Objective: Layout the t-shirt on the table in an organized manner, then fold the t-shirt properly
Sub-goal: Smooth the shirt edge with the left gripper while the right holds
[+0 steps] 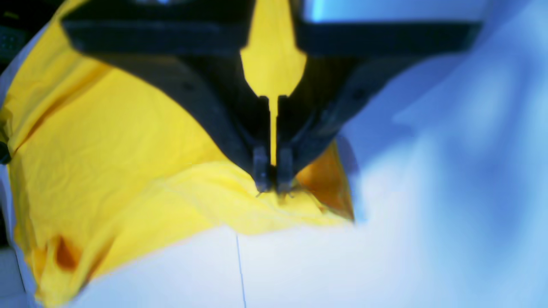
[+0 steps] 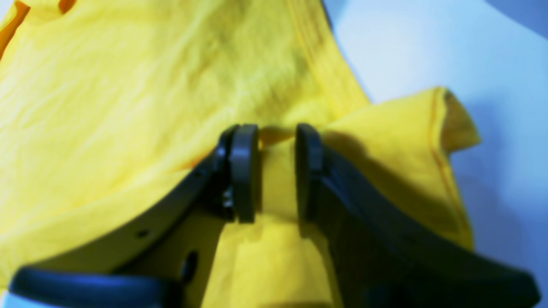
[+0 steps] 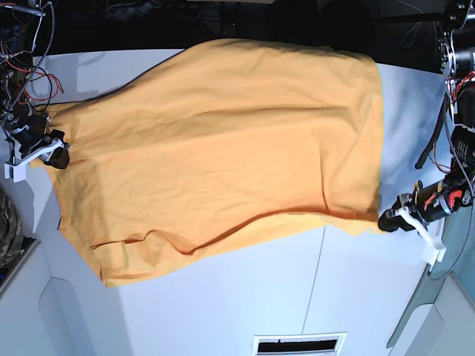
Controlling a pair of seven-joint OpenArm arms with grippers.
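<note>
Broadly, the orange-yellow t-shirt [image 3: 223, 141] lies plain-side-up, the left claw clamped on its edge and the right claw part open at another.

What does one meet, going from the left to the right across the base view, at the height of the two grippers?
Right gripper, part open at the shirt's left edge → t-shirt, spread across the middle → left gripper, shut on the shirt's right corner → bare strip of the table just beyond.
</note>
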